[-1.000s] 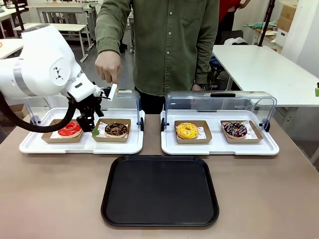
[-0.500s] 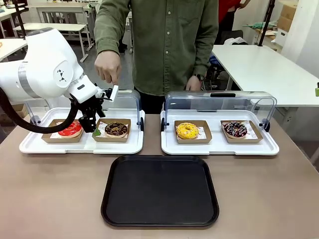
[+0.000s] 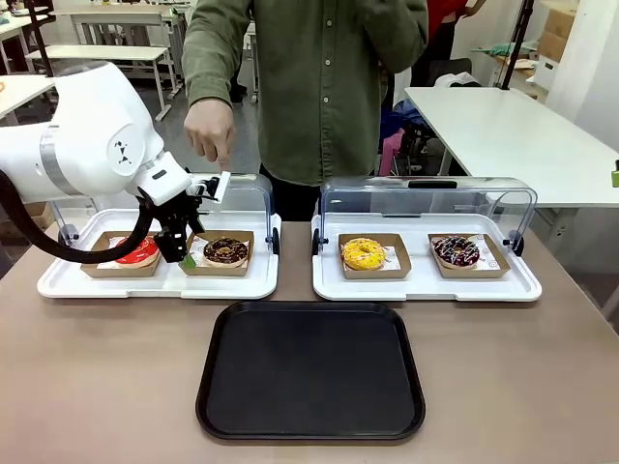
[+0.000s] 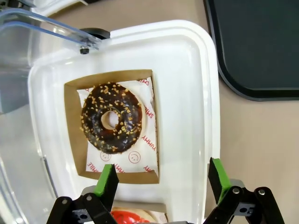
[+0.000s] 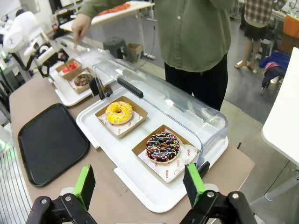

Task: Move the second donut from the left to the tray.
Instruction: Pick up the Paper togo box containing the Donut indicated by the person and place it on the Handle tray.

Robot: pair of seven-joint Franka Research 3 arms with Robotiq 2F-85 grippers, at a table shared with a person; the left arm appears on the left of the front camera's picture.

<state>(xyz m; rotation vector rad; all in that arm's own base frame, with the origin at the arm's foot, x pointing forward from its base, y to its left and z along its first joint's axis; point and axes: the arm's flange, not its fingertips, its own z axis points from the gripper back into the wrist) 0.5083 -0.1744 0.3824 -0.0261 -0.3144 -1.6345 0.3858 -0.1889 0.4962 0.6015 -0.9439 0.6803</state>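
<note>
The left tool (image 4: 162, 170) stands spread wide at bottom frame. The chocolate donut (image 4: 131, 119) sits centre-left in its cardboard holder (image 4: 71, 135). Best to pinch a holder wall, not the glaze, and carry it level to the black tray (image 4: 261, 42).

The white paper sheet (image 4: 148, 125) under the chocolate donut (image 4: 111, 119) carries red print, which stands sideways in the left wrist view. Along the edge of the sheet beside the donut, the words read "YUMMY" and "SMILE". Parts of the same words repeat at the other edges, where the brown holder (image 4: 71, 135) and the donut cut them off. Two small red smiling faces are drawn near one corner of the sheet. In the right wrist view, the second sheet (image 5: 181, 163), under the sprinkled donut (image 5: 162, 147), has the same red print, and "YUMMY" and "SMILE" can just be read. In the front view the print is too small to read.
</note>
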